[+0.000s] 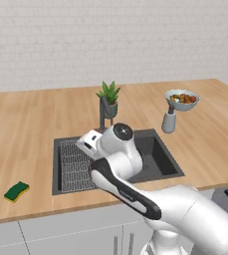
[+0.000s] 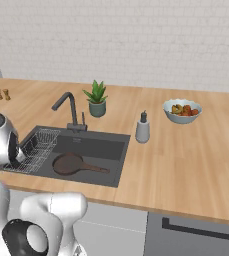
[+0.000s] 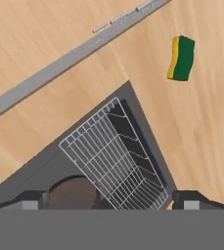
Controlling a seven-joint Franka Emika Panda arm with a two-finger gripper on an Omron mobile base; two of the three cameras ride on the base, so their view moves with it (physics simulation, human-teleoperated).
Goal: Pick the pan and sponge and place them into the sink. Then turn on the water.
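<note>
The pan (image 2: pixel 71 164) lies flat on the bottom of the sink (image 2: pixel 113 142), in the lower left part of the right base view, with its long handle pointing to the right. In the hand view a round brown bit of the pan shows at the bottom, just left of the wire rack (image 3: pixel 114 156). The sponge (image 1: pixel 16 191) sits on the wooden counter (image 1: pixel 31 129) in the lower left of the left base view, near the sink's left edge but not touching it. In the hand view the sponge is at the upper right, green side showing with a yellow strip along one edge. The gripper (image 3: pixel 108 199) hangs over the left end of the sink, above the rack, and its two dark tips sit far apart at the bottom of the hand view with nothing between them. The faucet (image 2: pixel 66 107) stands at the back of the sink. A small plant (image 2: pixel 96 100), a soap bottle (image 2: pixel 143 128) and a white bowl of food (image 2: pixel 182 111) stand on the counter behind and to the right of the sink.
</note>
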